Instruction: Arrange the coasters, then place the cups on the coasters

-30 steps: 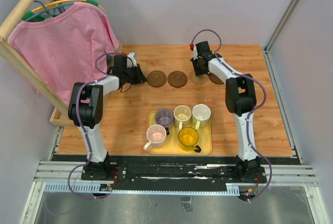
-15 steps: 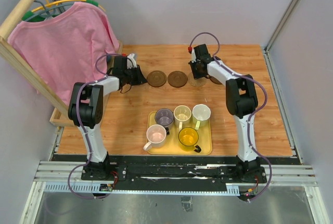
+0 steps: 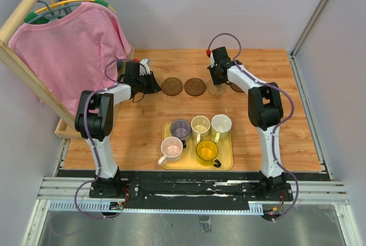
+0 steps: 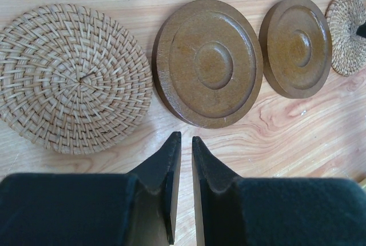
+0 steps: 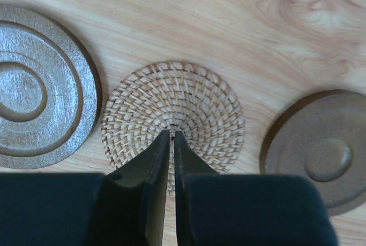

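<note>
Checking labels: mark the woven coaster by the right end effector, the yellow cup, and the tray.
woven coaster (image 5: 174, 100), right wrist view, upper weave.
yellow cup (image 3: 207, 150), top external view, its interior.
tray (image 3: 226, 157), top external view, bare near-right corner.

Seen from above, the left gripper (image 3: 153, 84) covers the left woven coaster (image 4: 74, 80) completely, and the right arm (image 3: 243, 77) hides part of the far-right brown coaster (image 3: 235, 88). The left wrist view cuts off the right woven coaster (image 4: 346, 34). The right wrist view crops the far-right brown coaster and the middle brown coaster (image 5: 34, 111). There the fingers (image 5: 151, 171) hide the right woven coaster's near rim.
</note>
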`<state>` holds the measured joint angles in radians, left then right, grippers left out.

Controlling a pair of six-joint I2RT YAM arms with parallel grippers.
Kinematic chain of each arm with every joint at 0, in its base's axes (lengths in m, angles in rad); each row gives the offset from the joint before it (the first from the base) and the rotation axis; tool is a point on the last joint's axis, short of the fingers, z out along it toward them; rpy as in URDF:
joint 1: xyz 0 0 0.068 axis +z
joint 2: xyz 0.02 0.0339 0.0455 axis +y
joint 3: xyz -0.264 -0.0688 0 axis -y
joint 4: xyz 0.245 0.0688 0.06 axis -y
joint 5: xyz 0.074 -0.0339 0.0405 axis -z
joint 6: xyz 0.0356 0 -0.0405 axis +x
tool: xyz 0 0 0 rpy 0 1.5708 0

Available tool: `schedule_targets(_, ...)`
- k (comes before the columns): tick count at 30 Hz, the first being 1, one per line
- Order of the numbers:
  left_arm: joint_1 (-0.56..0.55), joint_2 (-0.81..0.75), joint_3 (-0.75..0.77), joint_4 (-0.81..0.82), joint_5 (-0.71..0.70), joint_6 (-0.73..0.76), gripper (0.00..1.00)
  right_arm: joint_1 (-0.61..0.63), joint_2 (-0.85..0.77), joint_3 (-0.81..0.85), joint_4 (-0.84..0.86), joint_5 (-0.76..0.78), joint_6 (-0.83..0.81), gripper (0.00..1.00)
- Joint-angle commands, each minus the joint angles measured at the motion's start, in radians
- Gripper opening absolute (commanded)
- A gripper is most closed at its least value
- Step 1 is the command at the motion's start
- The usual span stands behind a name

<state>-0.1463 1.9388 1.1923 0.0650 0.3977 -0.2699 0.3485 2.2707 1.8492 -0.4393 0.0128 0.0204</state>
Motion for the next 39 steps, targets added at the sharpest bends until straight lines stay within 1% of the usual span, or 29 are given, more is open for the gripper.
schedule_targets(1, -0.004, -0.037, 0.009, 0.000, -0.003, 0.012, 0.18, -0.001, -0.094, 0.033, -0.004, 0.077, -0.024, 0.09)
schedule_targets(8, -0.004, -0.066, -0.013, 0.010, -0.023, 0.017, 0.18, -0.098, -0.131, -0.019, 0.005, 0.096, 0.014, 0.10)
schedule_targets(13, -0.004, -0.054, 0.003, 0.003, -0.057, 0.029, 0.18, -0.176, -0.137, -0.071, 0.014, 0.059, 0.034, 0.09)
schedule_targets(17, -0.004, -0.034, 0.023, 0.007, -0.038, 0.021, 0.18, -0.212, -0.118, -0.088, 0.025, 0.034, 0.035, 0.09)
schedule_targets(29, -0.004, -0.011, -0.002, 0.020, -0.015, 0.014, 0.18, -0.250, -0.025, -0.087, 0.034, -0.023, 0.043, 0.07)
schedule_targets(34, -0.004, -0.012, -0.006, 0.021, -0.010, 0.012, 0.18, -0.256, -0.041, -0.104, -0.001, -0.028, 0.073, 0.07)
schedule_targets(39, -0.004, -0.014, -0.010, 0.022, -0.002, 0.006, 0.18, -0.256, -0.076, -0.167, -0.030, -0.028, 0.107, 0.07)
